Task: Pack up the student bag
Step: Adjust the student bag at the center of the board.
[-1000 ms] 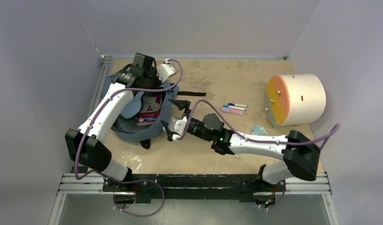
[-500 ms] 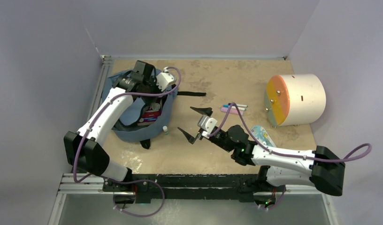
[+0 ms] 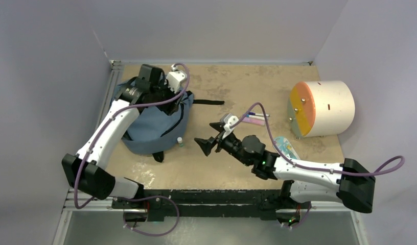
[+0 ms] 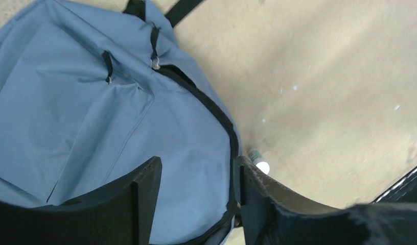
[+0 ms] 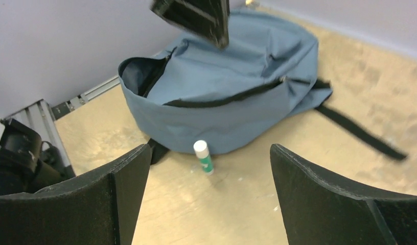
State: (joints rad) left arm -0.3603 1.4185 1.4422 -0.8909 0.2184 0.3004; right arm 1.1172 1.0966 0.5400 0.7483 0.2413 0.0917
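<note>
Top external view, scuffed tan table (image 3: 237, 87) boxed by pale lilac walls (image 3: 222, 25), student bag (image 3: 150, 125) in its far-left corner, left gripper (image 4: 196, 173) parted and empty over the bag, right gripper (image 3: 209, 135) wide open, empty, right of the bag

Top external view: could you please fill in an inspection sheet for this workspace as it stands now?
Surface: tan table, scuffed with pale marks.
Job's things: student bag lies at the left, its zip gaping at one end; a black strap trails on the table.
Clutter: glue stick standing beside the bag; pens; colourful packet; white cylinder with an orange face.
Grippers: left gripper open above the bag; right gripper open, empty, facing the glue stick.
Cables: purple cable arcs over the pens.
Surroundings: pale walls; metal rail at the near edge.
</note>
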